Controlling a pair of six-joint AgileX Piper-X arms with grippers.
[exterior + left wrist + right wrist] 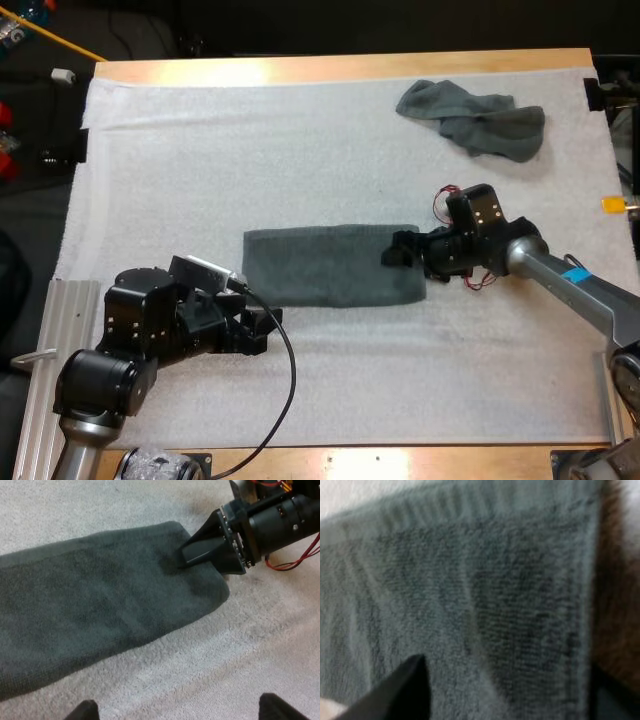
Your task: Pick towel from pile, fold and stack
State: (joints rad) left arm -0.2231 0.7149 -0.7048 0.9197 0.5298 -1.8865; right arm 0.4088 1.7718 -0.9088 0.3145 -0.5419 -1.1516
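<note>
At the mat's (300, 130) near left, the left gripper (260, 332) hovers high beside the flat towel's (330, 265) near-left corner, its fingers apart and holding nothing. At the strip's right end the right gripper (400, 250) reaches in slanting down, fingers spread over the cloth, not pinching. I'd want matching corners gripped squarely before folding. Far right lies the crumpled towel (470, 118).

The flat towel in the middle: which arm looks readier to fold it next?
Right, probably: the right gripper is down on one end of the flat towel, open, while the left gripper hangs open off the cloth, beside its near corner.
</note>
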